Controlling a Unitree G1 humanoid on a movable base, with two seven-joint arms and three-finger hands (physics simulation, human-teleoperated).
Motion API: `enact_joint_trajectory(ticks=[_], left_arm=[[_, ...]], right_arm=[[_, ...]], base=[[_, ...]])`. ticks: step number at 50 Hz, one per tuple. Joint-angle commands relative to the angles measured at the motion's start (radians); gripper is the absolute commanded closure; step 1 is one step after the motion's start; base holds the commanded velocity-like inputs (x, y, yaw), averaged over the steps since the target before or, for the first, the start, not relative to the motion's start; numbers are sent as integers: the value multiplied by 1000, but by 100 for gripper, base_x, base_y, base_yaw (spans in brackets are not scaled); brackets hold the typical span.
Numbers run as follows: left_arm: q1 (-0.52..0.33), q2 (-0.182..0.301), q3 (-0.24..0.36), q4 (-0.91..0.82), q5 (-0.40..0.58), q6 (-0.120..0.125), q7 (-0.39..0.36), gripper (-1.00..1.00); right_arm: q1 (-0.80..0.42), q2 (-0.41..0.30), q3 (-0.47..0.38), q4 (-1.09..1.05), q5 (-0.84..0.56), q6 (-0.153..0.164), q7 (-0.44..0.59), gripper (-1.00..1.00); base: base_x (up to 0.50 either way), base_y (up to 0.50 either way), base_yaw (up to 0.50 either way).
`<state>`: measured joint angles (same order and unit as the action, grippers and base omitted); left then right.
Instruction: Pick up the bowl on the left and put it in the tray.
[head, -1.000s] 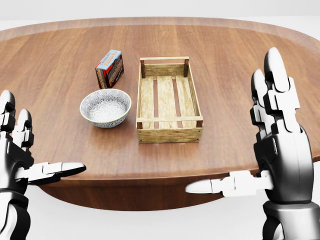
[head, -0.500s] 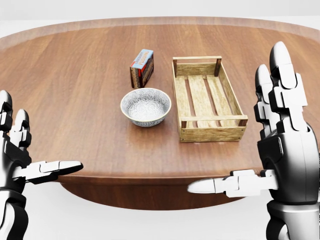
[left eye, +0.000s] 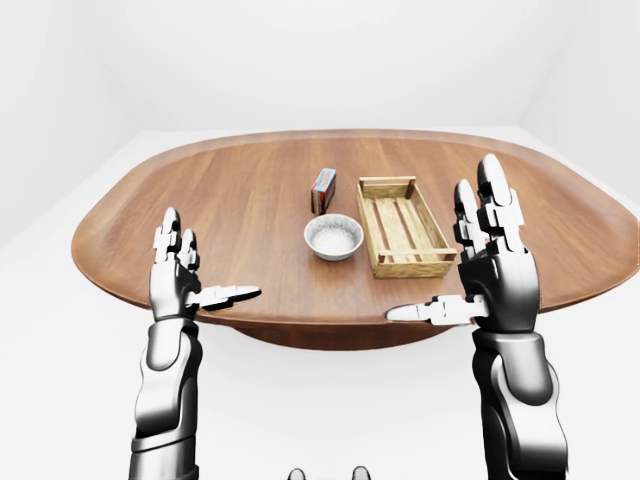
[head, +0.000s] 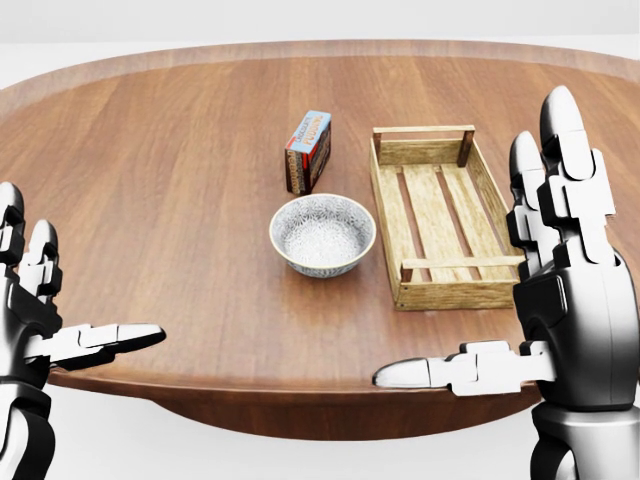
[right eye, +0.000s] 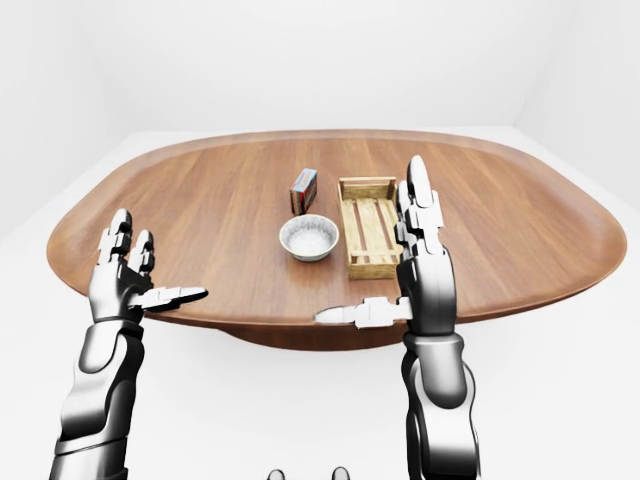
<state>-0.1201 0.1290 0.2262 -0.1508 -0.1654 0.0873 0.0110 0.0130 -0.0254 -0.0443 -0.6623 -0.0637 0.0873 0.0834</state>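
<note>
White walls (left eye: 300, 60) stand all around a big oval brown wooden table (head: 150, 150).

The robot's silver and black left hand (left eye: 175, 285) is spread wide. Its fingers point up, its thumb sticks out sideways, and it holds nothing. In the head view the picture's left edge cuts part of this hand off.

The silver and black right hand (head: 570, 310) is spread wide too, with its thumb pointing left, and it holds nothing. Both hands hang by the tabletop's edge at the bottom of the head view.

Past the hands, the small round white bowl with a grey speckled pattern (head: 322, 235) sits upright near the middle of the tabletop. It is well apart from both hands.

The light wooden tray with slats (head: 455, 292) lies just to the right of the bowl, with a small gap between them. In the head view the right hand's fingers hide the tray's lower right corner.

A small red and blue box (head: 308, 152) stands just above the bowl, near the tray's upper left corner. Its print is too small to read.
</note>
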Motion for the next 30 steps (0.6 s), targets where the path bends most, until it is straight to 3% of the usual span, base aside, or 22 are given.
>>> enact_joint_trajectory(ticks=[1, 30], left_arm=[[-1, -4, -1, -10, -5, 0, -3, -100], [5, -6, 3, -28, -12, 0, -3, -100]], right_arm=[[2, -1, 2, -8, -2, 0, 5, -100], [0, -7, -10, -28, -10, 0, 24, -100]], base=[[50, 0, 0], [50, 1, 0]])
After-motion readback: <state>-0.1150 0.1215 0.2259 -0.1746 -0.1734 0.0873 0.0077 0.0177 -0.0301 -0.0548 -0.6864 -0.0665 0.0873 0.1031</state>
